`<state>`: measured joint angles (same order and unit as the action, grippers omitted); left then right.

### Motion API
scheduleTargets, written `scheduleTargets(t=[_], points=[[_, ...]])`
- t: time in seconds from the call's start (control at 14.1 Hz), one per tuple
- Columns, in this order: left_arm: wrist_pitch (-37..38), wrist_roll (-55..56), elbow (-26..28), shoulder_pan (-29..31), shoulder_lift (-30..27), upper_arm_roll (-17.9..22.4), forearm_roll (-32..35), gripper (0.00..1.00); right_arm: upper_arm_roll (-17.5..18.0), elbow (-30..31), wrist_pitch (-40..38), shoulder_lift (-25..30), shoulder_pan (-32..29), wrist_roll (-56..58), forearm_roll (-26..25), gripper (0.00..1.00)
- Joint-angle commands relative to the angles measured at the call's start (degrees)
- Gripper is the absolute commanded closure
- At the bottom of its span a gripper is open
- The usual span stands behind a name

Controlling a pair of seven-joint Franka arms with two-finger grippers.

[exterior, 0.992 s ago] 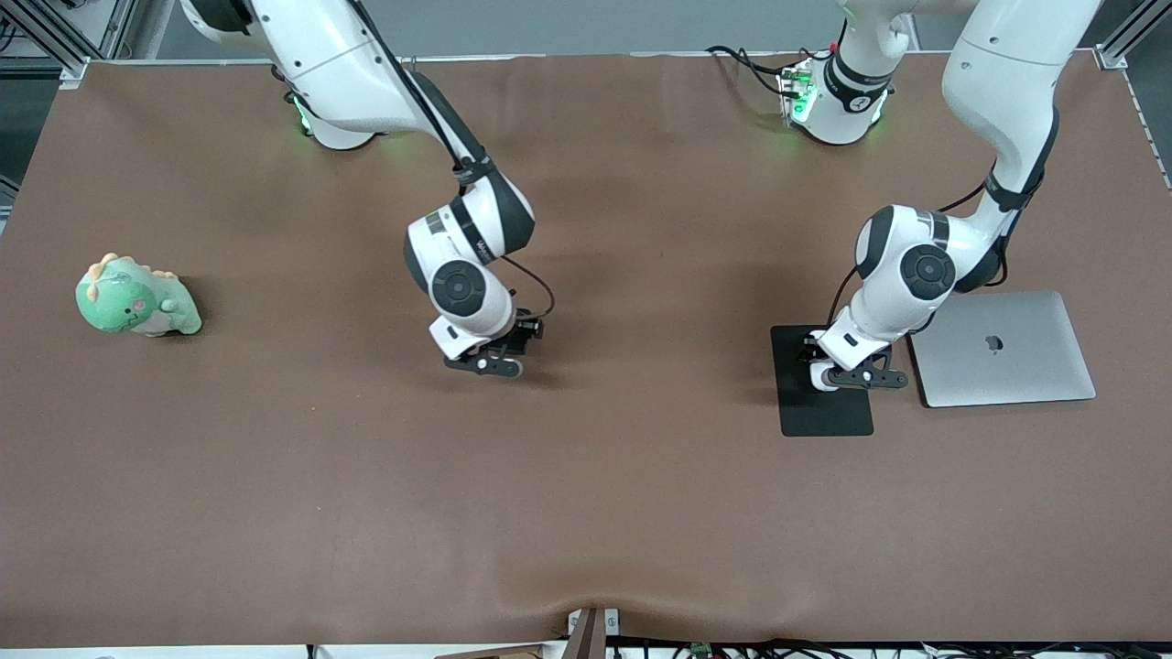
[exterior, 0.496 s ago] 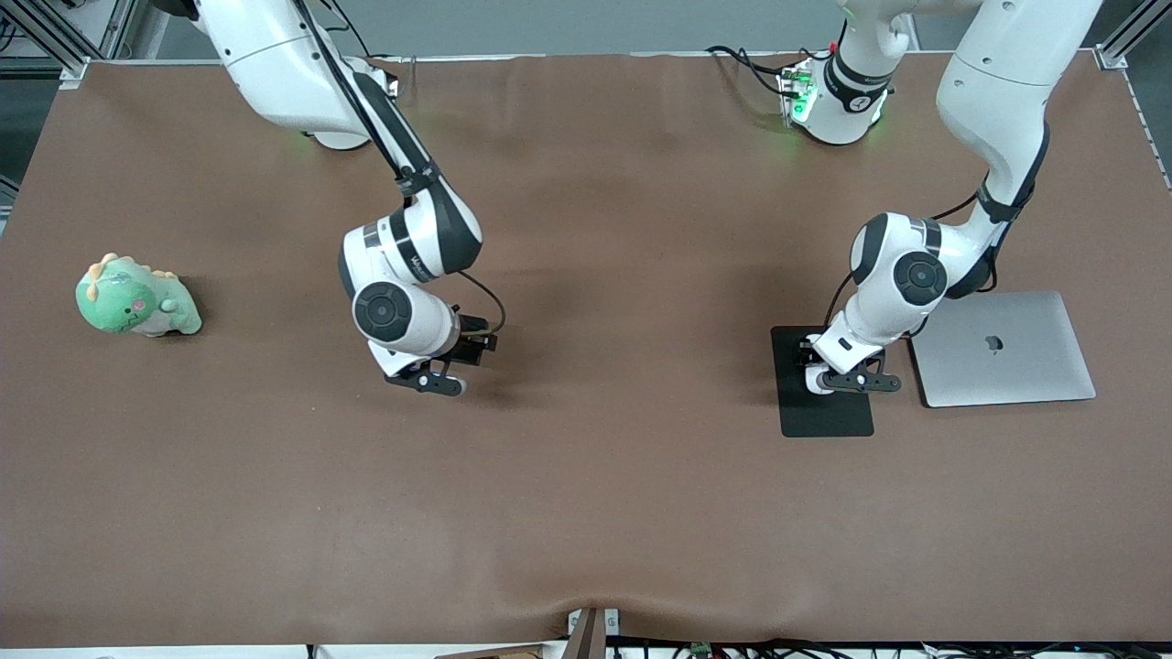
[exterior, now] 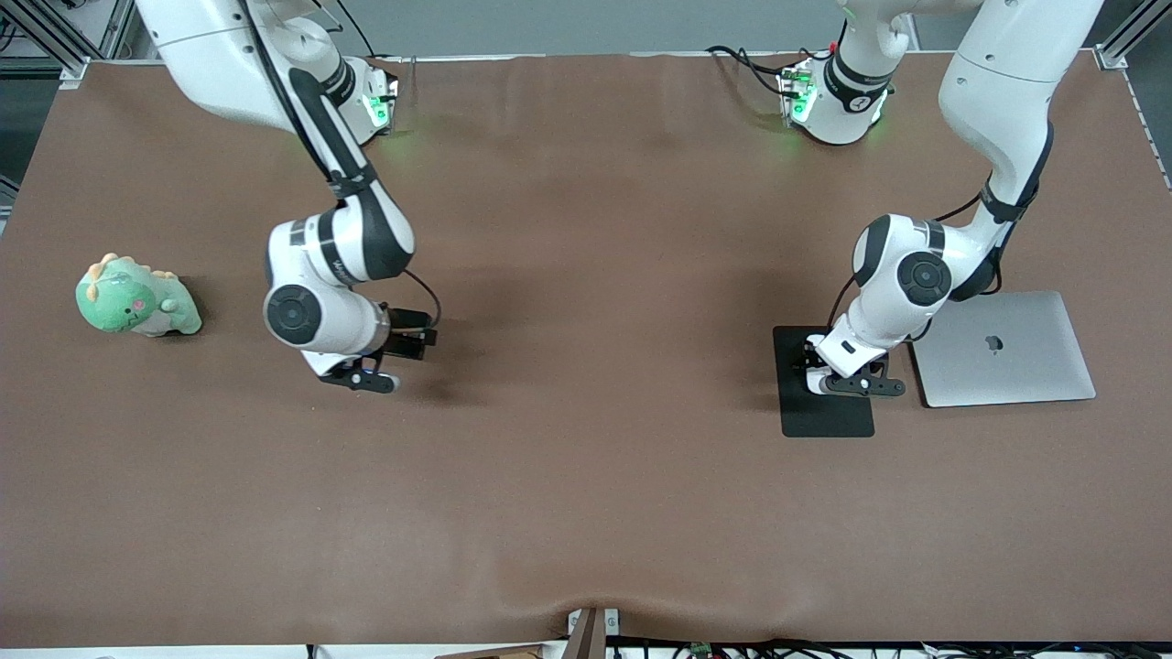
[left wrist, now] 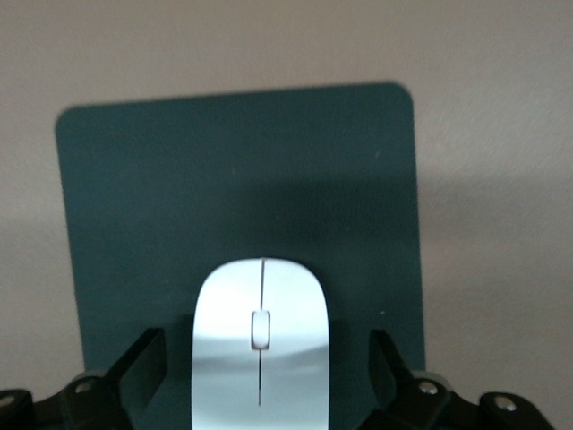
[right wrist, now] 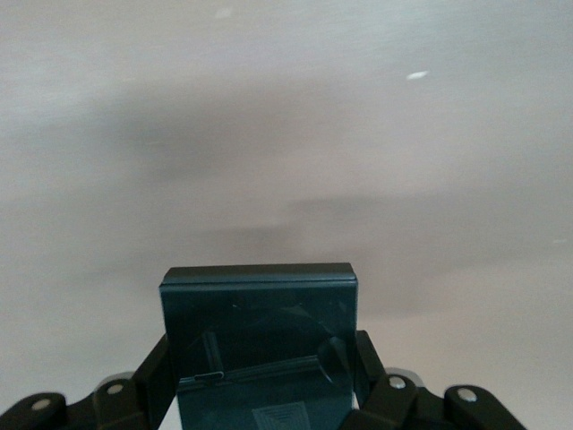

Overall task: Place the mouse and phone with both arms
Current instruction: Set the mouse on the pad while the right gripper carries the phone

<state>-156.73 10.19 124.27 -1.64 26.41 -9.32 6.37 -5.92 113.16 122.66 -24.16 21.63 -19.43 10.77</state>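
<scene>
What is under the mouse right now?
The mouse sits on the black mouse pad, between the fingers of the open left gripper, which stand apart from its sides. The pad under the mouse is only partly hidden.

The mouse (left wrist: 260, 345), white and oval with a thin grey centre line, is seen flat on the black mouse pad (left wrist: 237, 193), while the phone (right wrist: 260, 345), a glossy black rounded slab, is held above the bare brown table (exterior: 586, 476).
</scene>
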Motion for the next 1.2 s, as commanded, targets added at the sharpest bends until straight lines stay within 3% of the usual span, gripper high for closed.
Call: scheduleTargets(t=[0.0,0.28,0.64,0.85,1.13], points=[[2.56,0.1,0.71,0.32,-4.08,-0.17,1.18,0.0,-0.49,4.86,0.12,3.94,-2.37,1.23,-4.25,1.0],[11.5,-0.17,-2.26,0.5,-8.12,-0.17,1.18,0.0,-0.67,8.47,0.56,6.48,-5.71,5.79,-5.24,1.0],[31.28,-0.52,-13.6,0.41,-9.36,-0.35,1.1,0.0,-0.67,12.77,2.57,8.34,-11.69,15.28,-6.82,1.0],[38.85,-0.52,-17.21,0.5,-11.46,-0.35,0.48,0.0,-0.76,16.99,7.14,9.3,-13.89,18.45,-8.57,1.0],[49.39,-0.52,-23.09,0.59,-13.75,-0.26,0.13,0.0,-4.17,20.95,12.77,9.22,-14.77,25.03,-9.02,1.0]])
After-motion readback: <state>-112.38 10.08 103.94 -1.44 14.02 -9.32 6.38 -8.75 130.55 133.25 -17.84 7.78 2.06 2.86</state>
